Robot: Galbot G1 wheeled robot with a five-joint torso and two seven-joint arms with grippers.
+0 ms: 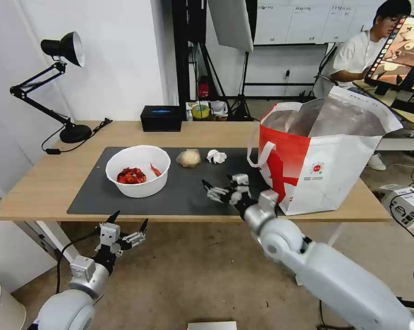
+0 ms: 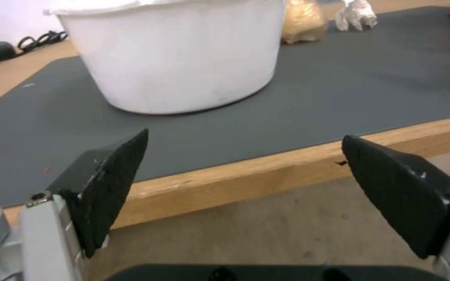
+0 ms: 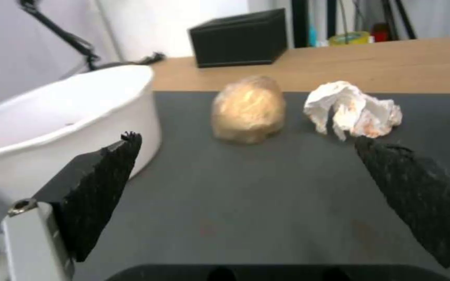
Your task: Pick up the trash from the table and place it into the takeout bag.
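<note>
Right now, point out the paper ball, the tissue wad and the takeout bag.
paper ball point(image 3: 248, 108), right wrist view, middle of its front.
tissue wad point(image 3: 351, 109), right wrist view, crumpled centre.
takeout bag point(image 1: 335, 183), head view, white front panel.

black desk lamp, white wall

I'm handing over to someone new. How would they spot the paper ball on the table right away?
Start at the dark grey mat on the light-wood table. Between the white bowl of red shells and the red-and-white takeout bag, two crumpled lumps sit near the mat's far edge. The paper ball is the beige, rounder one, closer to the bowl; its neighbour, the tissue wad, is white.
</note>
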